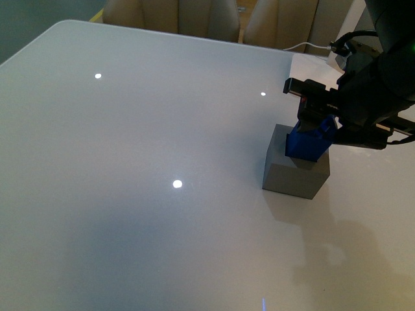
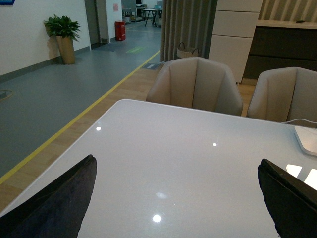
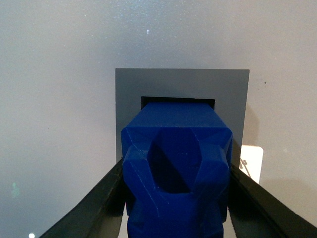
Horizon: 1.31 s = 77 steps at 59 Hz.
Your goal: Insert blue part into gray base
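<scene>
The gray base [image 1: 295, 172] is a matte cube on the white table at the right. My right gripper [image 1: 318, 133] is opening around the blue part [image 1: 310, 141], which is tilted right over the cube's top. In the right wrist view the blue part [image 3: 176, 163] sits between the black fingers [image 3: 94, 208], its far end over the dark square recess of the gray base [image 3: 182, 87]. I cannot tell if it touches the recess. My left gripper [image 2: 176, 198] is open and empty above bare table, far from both; it does not show in the front view.
The glossy white table [image 1: 130, 162] stretches left and toward me from the cube. Beige chairs [image 2: 195, 84] stand behind the far edge. A white flat object [image 2: 308, 139] with a cable lies at the far right corner.
</scene>
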Each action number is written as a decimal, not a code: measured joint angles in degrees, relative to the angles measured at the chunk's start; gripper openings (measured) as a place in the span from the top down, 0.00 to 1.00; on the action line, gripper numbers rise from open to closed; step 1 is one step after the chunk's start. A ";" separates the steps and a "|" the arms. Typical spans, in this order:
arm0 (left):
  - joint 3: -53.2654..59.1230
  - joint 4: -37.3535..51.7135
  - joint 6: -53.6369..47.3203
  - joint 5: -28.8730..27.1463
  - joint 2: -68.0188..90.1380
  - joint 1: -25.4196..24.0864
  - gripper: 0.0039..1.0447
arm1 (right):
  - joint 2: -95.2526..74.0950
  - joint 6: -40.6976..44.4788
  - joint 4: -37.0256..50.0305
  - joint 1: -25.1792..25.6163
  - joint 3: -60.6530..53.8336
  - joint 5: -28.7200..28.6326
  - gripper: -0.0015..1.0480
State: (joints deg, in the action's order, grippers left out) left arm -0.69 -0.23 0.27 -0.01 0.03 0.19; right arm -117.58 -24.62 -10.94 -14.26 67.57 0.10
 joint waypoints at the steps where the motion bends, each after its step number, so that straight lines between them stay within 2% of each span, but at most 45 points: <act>1: 0.00 0.00 -0.02 0.00 0.00 0.00 0.07 | -0.24 -0.02 0.00 -0.07 0.11 -0.09 0.39; 13: 0.02 0.00 -0.02 0.00 0.00 0.00 0.07 | -0.87 -0.11 1.73 -0.37 0.02 -0.33 0.10; 15: 0.02 0.00 -0.02 0.00 -0.02 0.00 0.07 | -0.44 -0.28 2.29 -0.39 -0.28 -0.42 0.07; 25: 0.02 0.00 -0.02 0.00 0.00 0.00 0.07 | 5.46 0.13 6.25 -0.44 -5.75 0.63 0.09; 33: 0.02 0.00 -0.02 0.00 0.00 0.00 0.07 | 21.38 4.02 12.02 -0.09 -16.37 7.76 0.09; 38: 0.02 0.00 -0.02 0.00 0.00 0.00 0.07 | 25.05 5.05 13.07 0.13 -18.36 9.09 0.09; 40: 0.02 0.00 -0.02 0.00 -0.02 0.00 0.07 | 25.00 9.33 27.76 0.35 -23.12 12.24 0.16; 42: 0.02 0.00 -0.02 0.02 -0.02 0.00 0.07 | 24.76 14.36 44.35 0.96 -29.42 12.20 0.24; 43: 0.02 0.00 -0.02 0.02 -0.02 0.00 0.07 | 24.68 16.48 49.88 1.20 -32.09 11.98 0.28; 46: 0.02 0.00 0.00 -0.02 0.00 0.00 0.07 | 25.11 19.61 63.36 2.16 -38.82 11.26 0.38; 50: 0.00 0.00 -0.02 -0.02 0.00 0.00 0.07 | 27.36 21.75 73.48 3.43 -43.58 10.25 0.50; 53: 0.02 0.00 -0.02 0.00 0.00 0.00 0.07 | 29.22 22.56 77.13 4.15 -45.55 9.70 0.56; 54: 0.02 0.00 -0.02 0.02 0.00 0.00 0.07 | 30.62 22.82 78.05 4.63 -46.88 9.42 0.61; 67: 0.02 0.00 0.00 0.00 0.00 0.00 0.07 | 39.32 24.09 76.02 7.39 -55.52 6.40 0.98; 77: 0.02 0.00 -0.02 0.00 0.00 0.00 0.07 | 47.19 24.28 72.41 9.11 -59.58 4.92 0.98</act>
State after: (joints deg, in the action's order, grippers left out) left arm -0.67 -0.23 0.25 -0.01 0.03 0.19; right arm -70.39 -0.34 61.47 -5.15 7.99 5.02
